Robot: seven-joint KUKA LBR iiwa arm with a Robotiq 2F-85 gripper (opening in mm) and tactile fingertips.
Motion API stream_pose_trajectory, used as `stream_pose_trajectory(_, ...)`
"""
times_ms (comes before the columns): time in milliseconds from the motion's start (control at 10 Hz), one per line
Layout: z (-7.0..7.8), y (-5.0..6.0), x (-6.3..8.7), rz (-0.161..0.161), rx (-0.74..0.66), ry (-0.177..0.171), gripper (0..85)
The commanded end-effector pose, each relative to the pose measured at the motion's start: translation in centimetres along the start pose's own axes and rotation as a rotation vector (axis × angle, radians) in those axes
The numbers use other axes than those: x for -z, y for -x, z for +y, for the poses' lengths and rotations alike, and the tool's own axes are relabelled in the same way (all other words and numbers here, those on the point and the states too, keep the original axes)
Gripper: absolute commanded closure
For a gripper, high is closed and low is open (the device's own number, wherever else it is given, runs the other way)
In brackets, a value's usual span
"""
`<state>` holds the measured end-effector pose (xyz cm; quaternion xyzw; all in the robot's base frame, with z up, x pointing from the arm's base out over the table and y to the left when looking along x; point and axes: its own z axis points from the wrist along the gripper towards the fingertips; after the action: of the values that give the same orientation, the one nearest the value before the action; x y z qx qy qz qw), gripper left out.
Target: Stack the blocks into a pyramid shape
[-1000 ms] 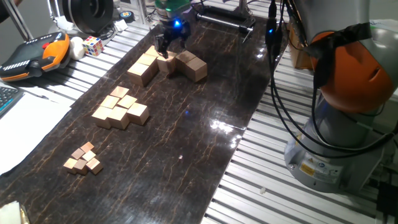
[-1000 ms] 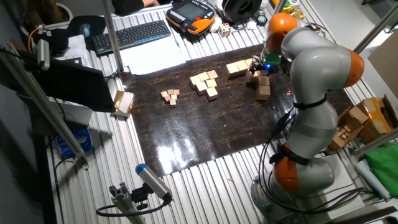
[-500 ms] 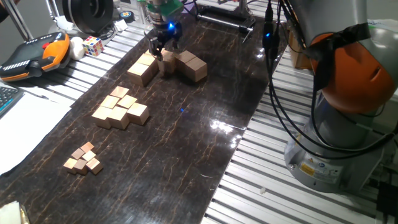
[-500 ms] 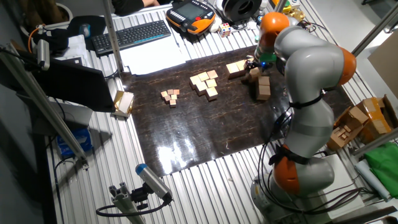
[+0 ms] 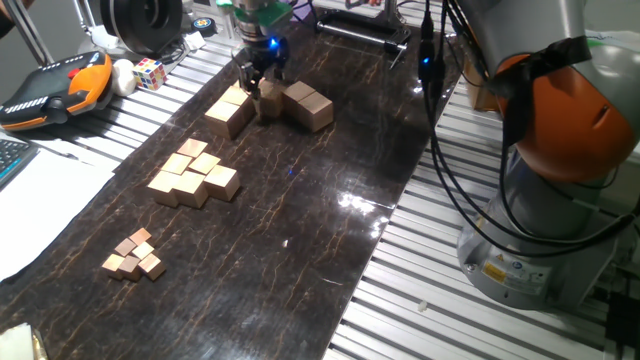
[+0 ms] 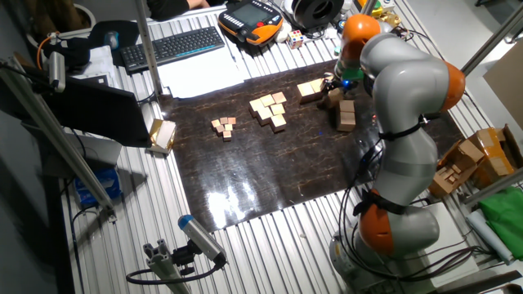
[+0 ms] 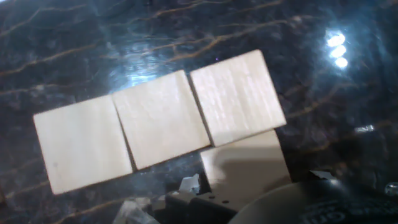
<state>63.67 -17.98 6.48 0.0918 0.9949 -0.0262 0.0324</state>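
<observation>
Well, the big robot arm (image 5: 560, 110) reaches to the far end of the dark table (image 5: 300, 220), and its claw (image 5: 262, 80) hangs low right over the blocks (image 5: 230, 110) there. Some of these big blocks lie flat on the left and a few more (image 5: 310, 105) sit just to the right. No pyramid shape stands yet. From the hand view, three blocks (image 7: 161, 118) lie side by side in a row, touching, and one more block (image 7: 245, 165) shows right at the claw. The claw is wide open and is not squeezing that block. If the claw comes down a bit crooked, I think it could bump the row and push the three blocks apart, and then the bottom would have gaps. If a block is let go half over an edge, it could tip and fall off. The claw is so close to both piles that a sideways move could knock one. The middle-size cubes (image 5: 195, 175) and the tiny cubes (image 5: 135, 255) sit nearer and well apart, so they look safe. A sticker (image 5: 497, 268) on the robot's base is too small to read, and I see no other words.
</observation>
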Motion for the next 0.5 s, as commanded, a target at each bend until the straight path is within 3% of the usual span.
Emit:
stream_pose_trajectory(0, 0.03, 0.17, -0.25, 0.000, 0.002, 0.005, 0.0)
stream_pose_trajectory(200, -0.04, 0.32, -0.68, 0.002, 0.012, 0.014, 2.7)
stream_pose_trajectory(400, -0.25, 0.34, -0.86, 0.004, 0.032, 0.012, 18.3)
